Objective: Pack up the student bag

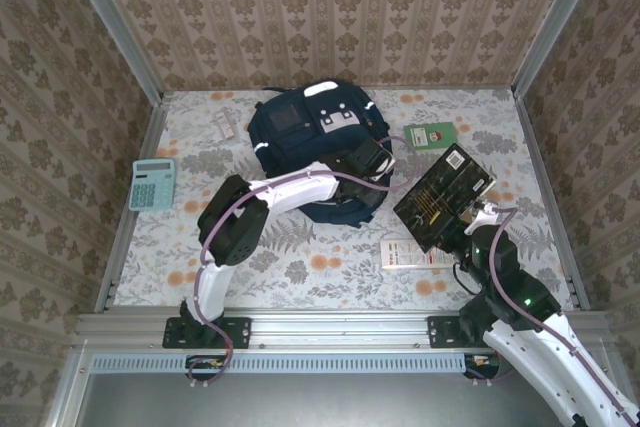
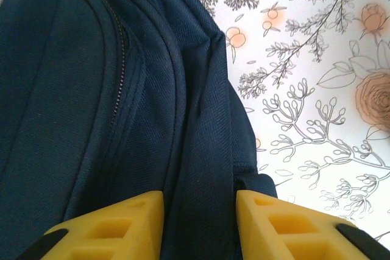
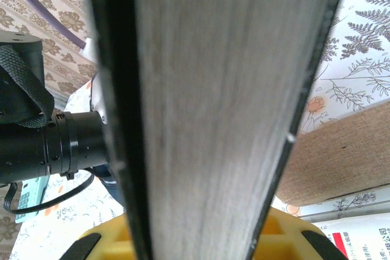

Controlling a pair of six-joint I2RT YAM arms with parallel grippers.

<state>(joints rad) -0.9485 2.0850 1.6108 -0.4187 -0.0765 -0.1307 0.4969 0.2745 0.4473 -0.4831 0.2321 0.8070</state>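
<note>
Two arms are mounted at the near edge of the floral-patterned table point(image 1: 300, 267).

1. Right gripper point(image 1: 476, 217): clenched on a black book point(image 1: 443, 197). The book is held clear of the table, tilted, with its cover facing up. In the right wrist view the book stands edge-on between the yellow fingers point(image 3: 103, 242), with the page block visible.
2. White booklet point(image 1: 412, 253): lies flat on the table, just below the held book.
3. Left gripper point(image 2: 200, 223): extended over the right side of the student bag point(image 1: 300, 127). Its yellow fingers point(image 2: 122, 223) are clamped on a raised fold of navy fabric beside a zip line.
4. Student bag: lies flat at the centre of the table's far half, with the grey-white patch at its far end.
5. Green card point(image 1: 432, 134): flat on the table, just right of the bag.
6. Pale blue calculator point(image 1: 152, 184): at the left edge of the table, well apart from the bag.
7. Small pale item point(image 1: 225, 127): left of the bag; too small to identify.
</note>
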